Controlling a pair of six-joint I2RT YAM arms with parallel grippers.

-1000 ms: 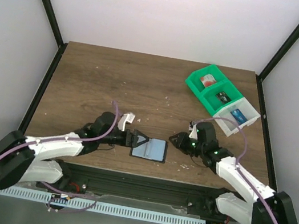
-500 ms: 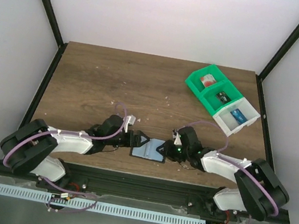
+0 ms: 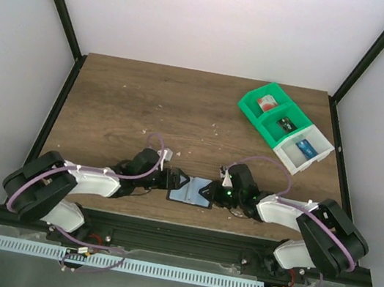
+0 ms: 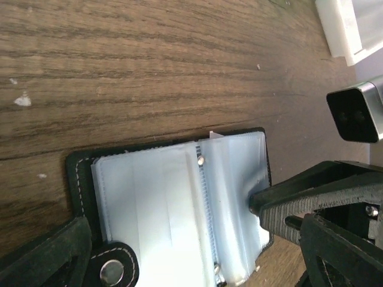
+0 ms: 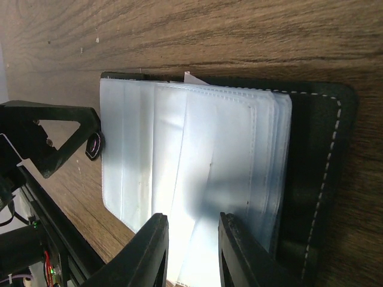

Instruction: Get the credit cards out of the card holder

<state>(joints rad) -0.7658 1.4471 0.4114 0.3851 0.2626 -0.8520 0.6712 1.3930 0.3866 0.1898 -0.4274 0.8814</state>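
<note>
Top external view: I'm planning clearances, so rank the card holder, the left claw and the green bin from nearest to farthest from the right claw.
From the right claw:
1. card holder, directly at its tips, just to its left.
2. left claw, across the holder, at the holder's left end.
3. green bin, far back on the right.

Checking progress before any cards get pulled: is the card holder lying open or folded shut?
Open: the card holder lies spread flat, both pale sleeve panels facing up inside its dark cover.
</note>
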